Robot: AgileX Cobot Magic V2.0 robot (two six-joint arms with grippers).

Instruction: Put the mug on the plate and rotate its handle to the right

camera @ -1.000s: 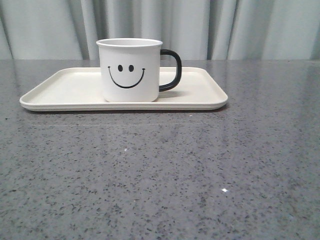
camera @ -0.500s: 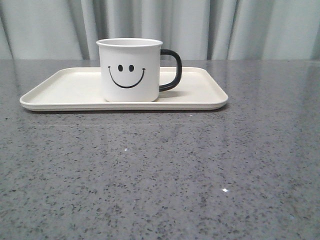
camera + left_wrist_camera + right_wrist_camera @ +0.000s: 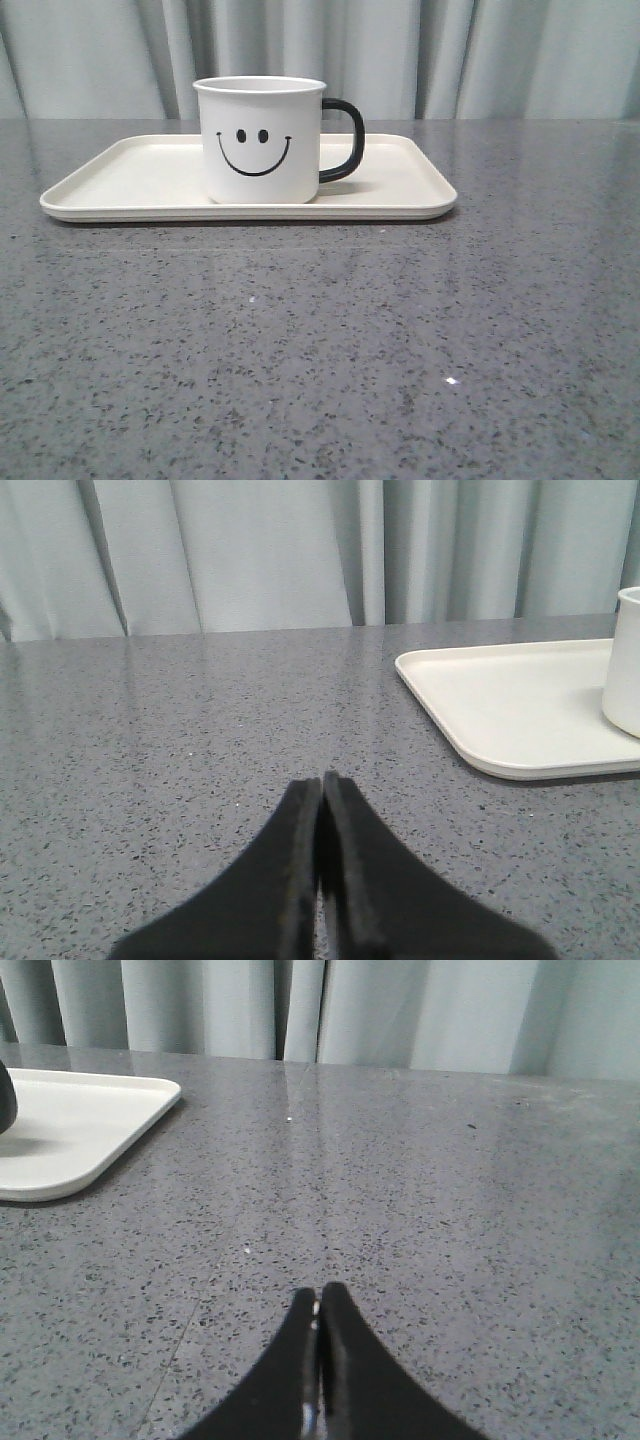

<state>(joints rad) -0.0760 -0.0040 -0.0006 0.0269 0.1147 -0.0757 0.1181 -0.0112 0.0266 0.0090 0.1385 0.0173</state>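
The white mug (image 3: 262, 140) with a black smiley face stands upright on the cream plate (image 3: 140, 185), near its middle. Its black handle (image 3: 345, 140) points to the right in the front view. Neither gripper shows in the front view. My left gripper (image 3: 321, 780) is shut with nothing in it, low over the grey table, well apart from the plate (image 3: 500, 695) and the mug's edge (image 3: 627, 660). My right gripper (image 3: 319, 1292) is also shut and empty, away from the plate's corner (image 3: 90, 1125), where a sliver of the handle (image 3: 5, 1100) shows.
The speckled grey table (image 3: 320, 350) stretches in front of the plate. Grey-green curtains (image 3: 400, 50) hang behind the table's far edge.
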